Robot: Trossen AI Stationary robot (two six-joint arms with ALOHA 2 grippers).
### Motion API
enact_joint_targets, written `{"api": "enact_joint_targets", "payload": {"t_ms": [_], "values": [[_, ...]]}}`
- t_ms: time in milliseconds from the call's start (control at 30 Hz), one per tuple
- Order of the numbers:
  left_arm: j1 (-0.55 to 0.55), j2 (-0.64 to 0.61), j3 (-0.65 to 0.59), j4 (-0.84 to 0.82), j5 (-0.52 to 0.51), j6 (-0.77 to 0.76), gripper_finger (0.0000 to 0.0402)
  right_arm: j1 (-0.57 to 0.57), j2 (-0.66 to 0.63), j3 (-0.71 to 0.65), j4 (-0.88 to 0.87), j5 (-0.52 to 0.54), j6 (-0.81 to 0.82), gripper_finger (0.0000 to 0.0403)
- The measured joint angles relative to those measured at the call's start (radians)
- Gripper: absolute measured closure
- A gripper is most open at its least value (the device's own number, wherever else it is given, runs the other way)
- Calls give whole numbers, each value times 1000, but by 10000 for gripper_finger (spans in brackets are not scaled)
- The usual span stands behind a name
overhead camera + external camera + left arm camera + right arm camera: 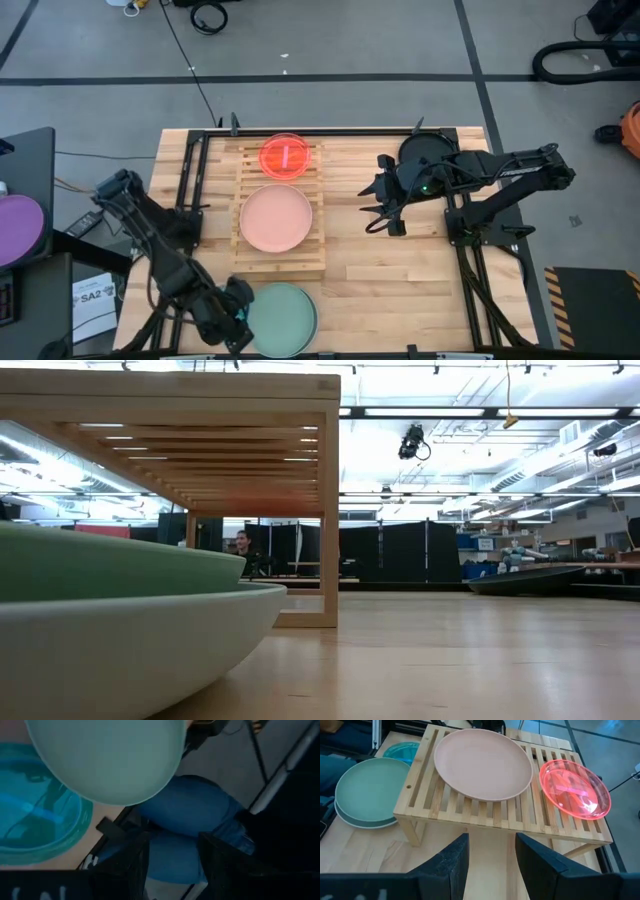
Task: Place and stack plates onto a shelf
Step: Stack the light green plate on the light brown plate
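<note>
A pink plate (pixel 276 218) and red plate (pixel 285 157) sit on the shelf (pixel 247 262). The left tool (pixel 236 322), spread, hangs beside the green plate (pixel 283 318), likely next to grip its rim. The right tool (pixel 388 222) waits spread, empty.

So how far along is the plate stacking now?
Done: a large pale pink plate and a small translucent red plate lie on the light-wood slatted shelf. In hand: nothing. Left: the stacked mint-green plates and a small translucent blue plate on the table.
</note>
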Motion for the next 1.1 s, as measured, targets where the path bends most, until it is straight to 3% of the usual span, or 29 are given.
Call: {"api": "enact_joint_targets", "payload": {"t_ms": [267,1100], "values": [[0,94,0,-68,7,-145,225,0,0,0,0,0,-1,237],[8,281,-1,-211,-14,-176,225,0,0,0,0,0,-19,238]]}}
